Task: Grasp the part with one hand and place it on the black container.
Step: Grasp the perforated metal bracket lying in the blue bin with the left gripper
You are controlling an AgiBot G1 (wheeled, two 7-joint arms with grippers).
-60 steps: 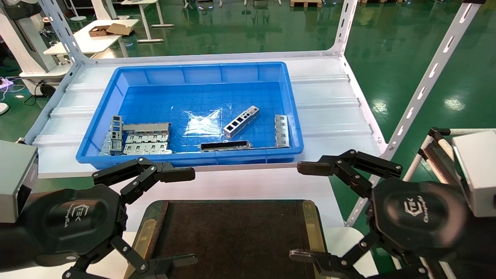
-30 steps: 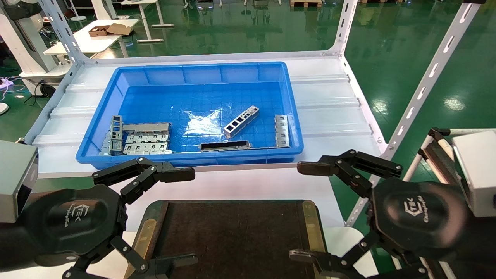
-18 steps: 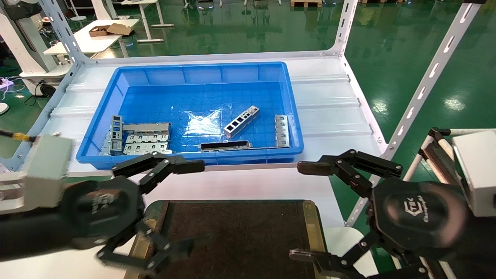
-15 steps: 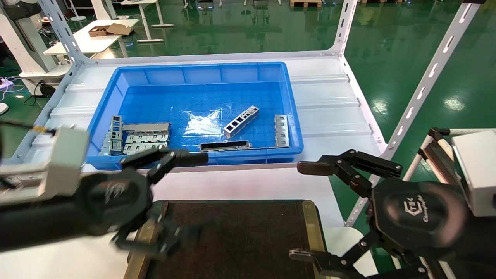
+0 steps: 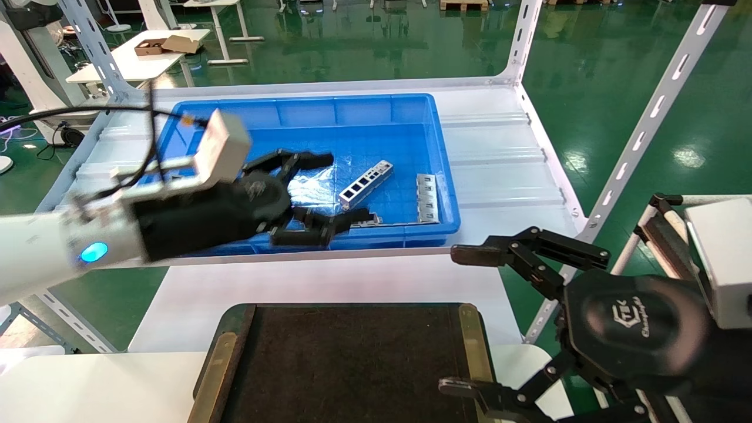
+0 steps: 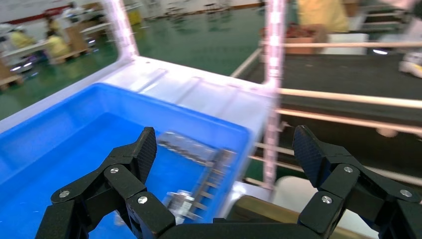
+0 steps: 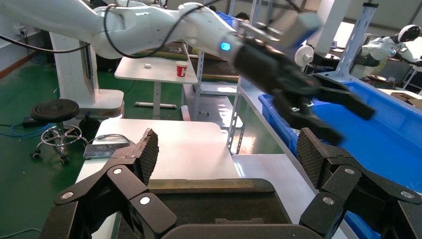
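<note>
1. The part (image 5: 365, 184) lies slanted on the floor of the blue bin (image 5: 376, 108), near the middle.
2. The left gripper (image 5: 320, 197) hangs over the bin just beside the part, fingers spread wide, holding nothing.
3. The black container (image 5: 346, 358) sits in front of the bin, well apart from the part.
4. The right gripper (image 5: 464, 320) waits wide open by the container's right side, holding nothing.
</note>
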